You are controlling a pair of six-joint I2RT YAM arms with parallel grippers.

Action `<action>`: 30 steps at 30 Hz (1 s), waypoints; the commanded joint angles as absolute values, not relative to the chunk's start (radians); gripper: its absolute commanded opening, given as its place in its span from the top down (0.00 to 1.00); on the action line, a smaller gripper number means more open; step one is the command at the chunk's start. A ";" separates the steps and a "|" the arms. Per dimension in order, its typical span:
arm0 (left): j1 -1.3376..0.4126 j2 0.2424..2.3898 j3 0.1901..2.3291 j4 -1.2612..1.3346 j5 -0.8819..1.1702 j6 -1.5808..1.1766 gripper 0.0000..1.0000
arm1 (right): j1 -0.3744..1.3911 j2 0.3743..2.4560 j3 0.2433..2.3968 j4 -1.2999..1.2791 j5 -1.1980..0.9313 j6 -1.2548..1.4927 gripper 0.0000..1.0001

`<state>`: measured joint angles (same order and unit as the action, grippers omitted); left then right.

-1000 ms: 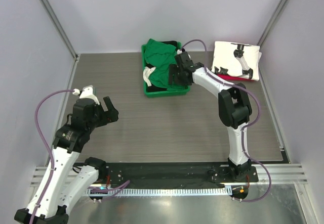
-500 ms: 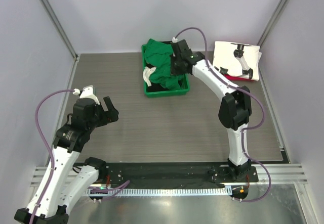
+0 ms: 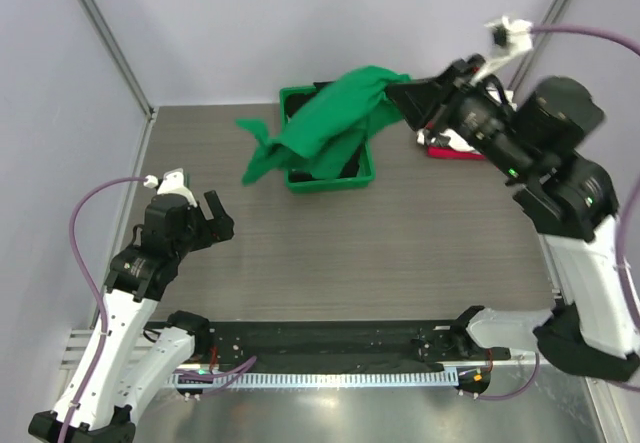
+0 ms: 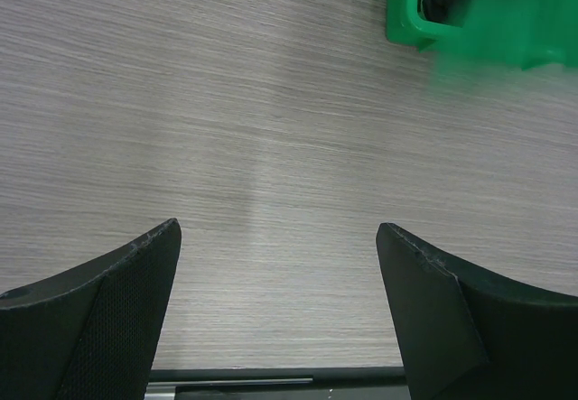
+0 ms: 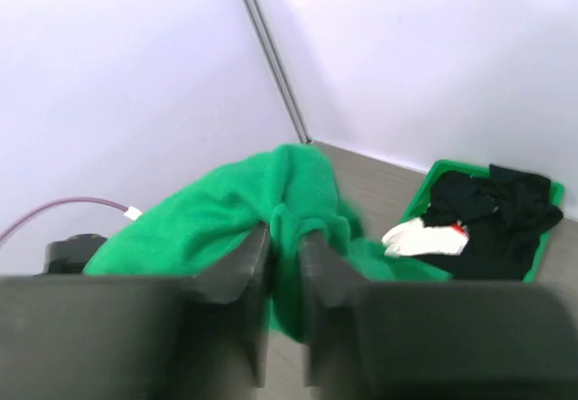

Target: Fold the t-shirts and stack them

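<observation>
Right jaws: clenched on the green t-shirt (image 3: 330,128), which hangs in the air over the bin (image 3: 328,181).
Left jaws: spread wide, empty, above the surface (image 4: 271,129).
Bin: black t-shirts (image 5: 492,215) inside.

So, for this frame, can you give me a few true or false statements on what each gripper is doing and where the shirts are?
1. The right gripper is shut on the green t-shirt. True.
2. The left gripper holds a t-shirt. False: it is open and empty over the bare table.
3. The bin is empty. False: black cloth and a white piece lie in it.
4. The green t-shirt hangs in the air, unfolded. True.
</observation>
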<state>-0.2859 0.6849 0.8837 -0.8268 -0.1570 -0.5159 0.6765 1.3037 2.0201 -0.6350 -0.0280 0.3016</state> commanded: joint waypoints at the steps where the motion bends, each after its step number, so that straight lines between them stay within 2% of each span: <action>1: -0.287 0.680 0.885 -0.804 -0.172 -0.517 0.11 | 0.664 1.281 1.767 -0.637 0.006 0.317 0.49; 2: -0.285 0.678 0.887 -0.804 -0.173 -0.517 0.11 | 0.664 1.269 1.720 -0.644 0.082 0.328 0.12; 3: -0.287 0.678 0.887 -0.804 -0.173 -0.517 0.11 | 0.663 1.252 1.680 -0.652 0.124 0.340 0.02; 8: -0.287 0.683 0.887 -0.805 -0.178 -0.518 0.11 | 0.635 1.278 1.511 -0.728 0.264 0.400 0.00; 15: -0.287 0.692 0.885 -0.804 -0.158 -0.517 0.11 | 0.494 1.431 1.420 -0.712 0.144 0.453 0.00; 19: -0.287 0.706 0.887 -0.804 -0.147 -0.515 0.11 | 0.454 1.572 1.466 -0.660 0.092 0.437 0.00; 24: -0.287 0.701 0.884 -0.801 -0.147 -0.515 0.11 | 0.430 1.843 1.603 -0.650 0.087 0.417 0.01; 30: -0.285 0.709 0.884 -0.802 -0.141 -0.514 0.11 | 0.408 2.015 1.723 -0.658 0.133 0.387 0.09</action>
